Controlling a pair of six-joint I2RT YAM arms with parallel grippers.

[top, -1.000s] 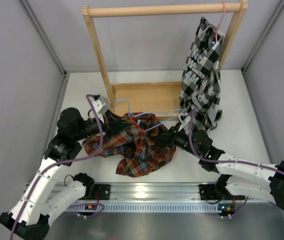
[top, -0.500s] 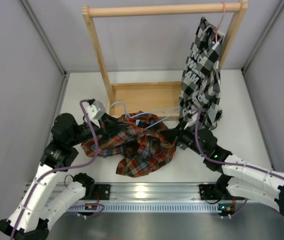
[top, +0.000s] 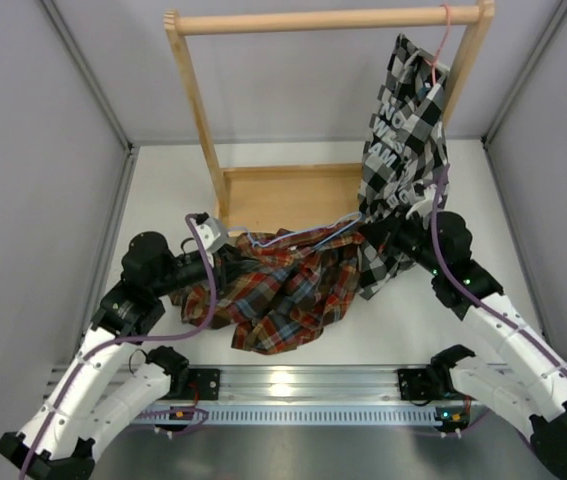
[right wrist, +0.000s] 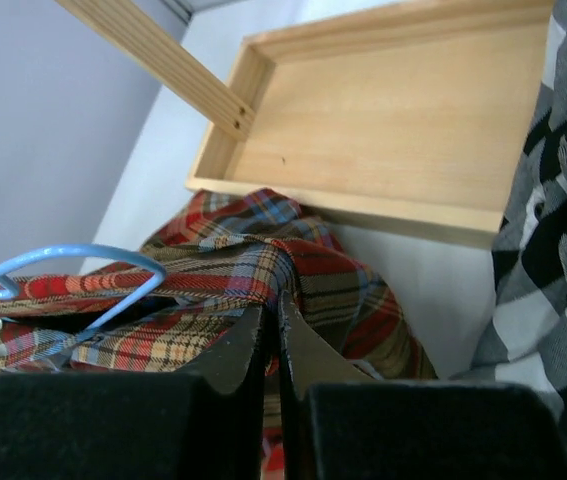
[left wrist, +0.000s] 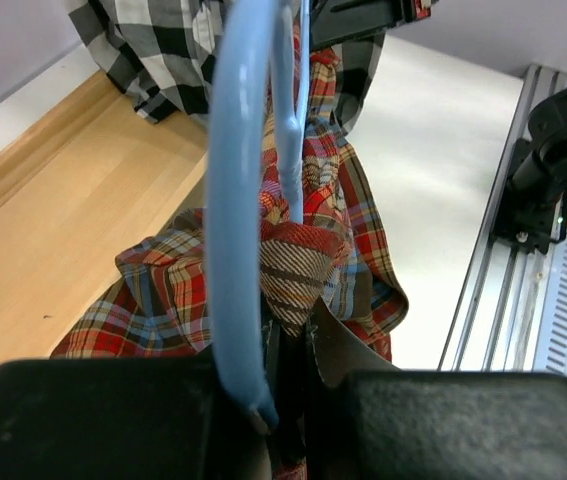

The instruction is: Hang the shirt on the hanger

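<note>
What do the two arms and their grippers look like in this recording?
The left arm and the right arm both have glossy white link shells joined by rounded black joints. A purple cable loops loosely along each arm. The left gripper and right gripper have matte black, flat, tapering fingers. No markings are readable.

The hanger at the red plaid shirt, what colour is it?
Light blue. The hanger shows best in the left wrist view, close up against the plaid.
</note>
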